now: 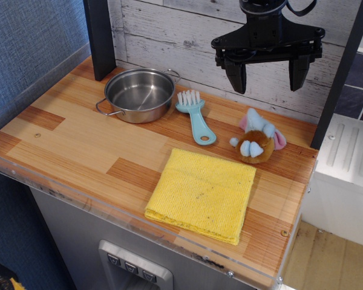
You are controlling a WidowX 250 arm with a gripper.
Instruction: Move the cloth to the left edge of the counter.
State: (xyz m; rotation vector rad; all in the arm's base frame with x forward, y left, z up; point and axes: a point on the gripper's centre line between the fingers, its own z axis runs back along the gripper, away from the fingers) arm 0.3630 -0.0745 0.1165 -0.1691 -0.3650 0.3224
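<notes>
Yellow and folded flat, the cloth [201,194] lies at the counter's [78,142] front right, close to the clear rim. Behind it sit a brown plush toy [256,140], a teal brush [195,115] and a steel pot [139,93]. High above, the gripper [267,74] hangs with fingers spread, grasping nothing.

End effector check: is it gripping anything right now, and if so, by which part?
Nothing is held. The end effector hangs open above the back of the counter, its fingers apart and empty. The cloth lies flat and untouched near the front edge.
</notes>
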